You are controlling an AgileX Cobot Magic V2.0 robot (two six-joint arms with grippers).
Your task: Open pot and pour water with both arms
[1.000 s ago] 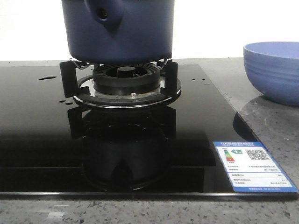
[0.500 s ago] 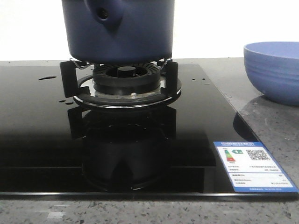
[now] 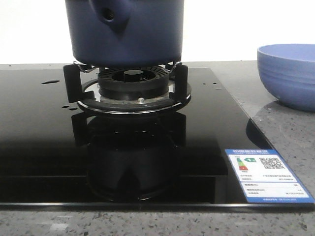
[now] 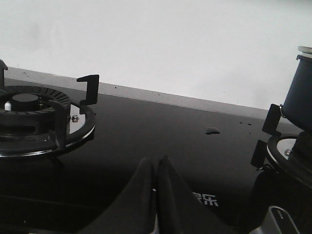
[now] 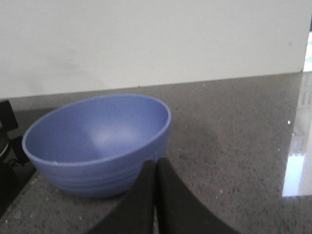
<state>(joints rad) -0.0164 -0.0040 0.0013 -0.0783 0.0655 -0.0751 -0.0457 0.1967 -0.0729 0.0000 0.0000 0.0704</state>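
Observation:
The dark navy pot [image 3: 125, 29] stands on the burner stand [image 3: 130, 86] of the black glass hob, its stubby handle with a round hole facing me; its top is cut off by the frame. Its side also shows in the left wrist view [image 4: 300, 97]. Small drops and a little puddle of water [image 3: 50, 81] lie on the glass, also in the left wrist view [image 4: 212, 130]. My left gripper [image 4: 156, 163] is shut and empty, low over the hob between two burners. My right gripper [image 5: 156, 165] is shut and empty, close before the periwinkle bowl [image 5: 97, 141]. Neither gripper shows in the front view.
The periwinkle ribbed bowl [image 3: 288, 73] stands on the grey stone counter to the right of the hob. A second, bare burner [image 4: 34, 119] lies to the left. An energy label [image 3: 266, 174] is stuck at the hob's front right corner. A white wall is behind.

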